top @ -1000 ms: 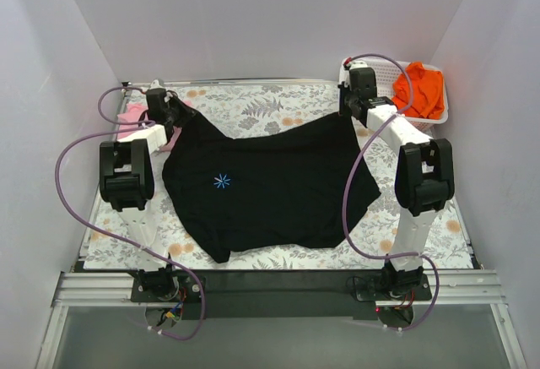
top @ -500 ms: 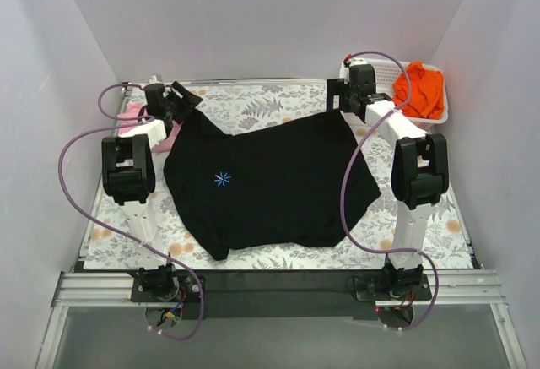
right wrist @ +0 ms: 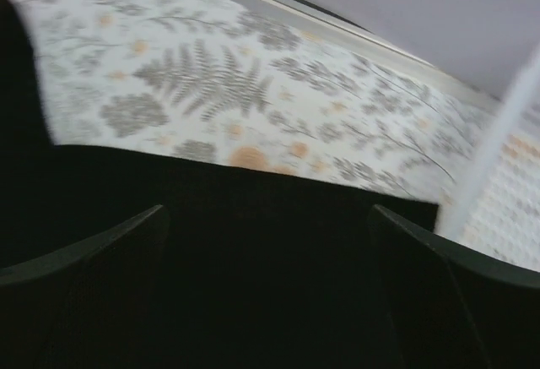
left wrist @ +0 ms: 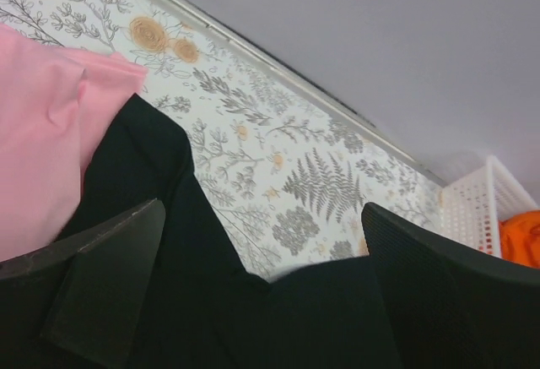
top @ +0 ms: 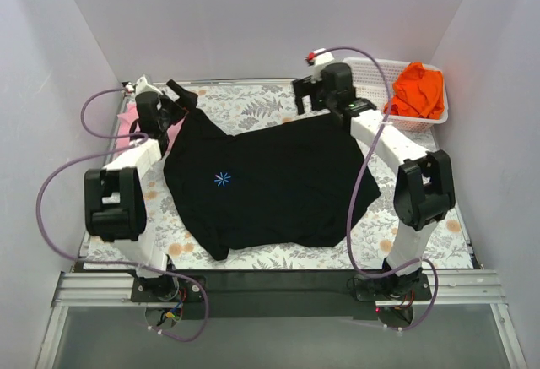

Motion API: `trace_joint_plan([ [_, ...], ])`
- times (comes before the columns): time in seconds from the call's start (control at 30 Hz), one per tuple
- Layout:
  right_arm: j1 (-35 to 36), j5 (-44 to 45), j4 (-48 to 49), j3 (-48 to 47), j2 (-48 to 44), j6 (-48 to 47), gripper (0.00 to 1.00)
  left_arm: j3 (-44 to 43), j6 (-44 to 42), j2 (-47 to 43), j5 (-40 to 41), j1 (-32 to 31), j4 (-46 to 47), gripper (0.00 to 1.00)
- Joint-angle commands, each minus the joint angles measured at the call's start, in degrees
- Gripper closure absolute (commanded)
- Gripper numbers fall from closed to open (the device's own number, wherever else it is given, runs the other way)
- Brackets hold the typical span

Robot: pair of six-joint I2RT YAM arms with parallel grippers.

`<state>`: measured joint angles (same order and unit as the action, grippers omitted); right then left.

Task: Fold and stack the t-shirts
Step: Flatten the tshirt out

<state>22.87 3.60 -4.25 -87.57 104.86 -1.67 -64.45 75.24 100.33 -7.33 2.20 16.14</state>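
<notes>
Black t-shirt (top: 278, 187), soft matte cloth, flat

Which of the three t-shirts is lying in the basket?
The orange t-shirt, bunched in the white basket at far right. The black t-shirt lies spread on the table; the pink t-shirt lies beside it, at the left.

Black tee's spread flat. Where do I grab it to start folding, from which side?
Probably take the large black t-shirt by its two far corners, from above: left gripper on the point beside the pink t-shirt, right gripper on the corner nearest the white mesh basket. Both lie flat, exposed, near open jaws.
</notes>
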Motion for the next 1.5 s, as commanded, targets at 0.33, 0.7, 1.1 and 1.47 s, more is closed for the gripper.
trace_joint_plan([
  [0.33, 18.43, -11.94, 5.65, -18.32, 19.83, -8.70, 0.28, 29.19, -3.43, -30.28, 11.82, -3.08, -0.31, 0.02],
  [0.7, 22.83, -14.14, 7.77, -31.51, 32.86, -10.11, 0.34, 34.03, -2.47, -35.83, 13.93, -0.28, -5.86, 0.02],
  [1.1, 23.18, -12.91, 6.27, -41.79, 42.00, -9.49, 0.41, 33.42, -2.73, -35.47, 8.04, 0.53, -6.21, 0.02],
  [1.47, 21.51, -12.65, 4.34, -44.35, 46.22, -8.70, 0.43, 34.56, -2.47, -35.29, 7.42, 0.53, -6.12, 0.02],
])
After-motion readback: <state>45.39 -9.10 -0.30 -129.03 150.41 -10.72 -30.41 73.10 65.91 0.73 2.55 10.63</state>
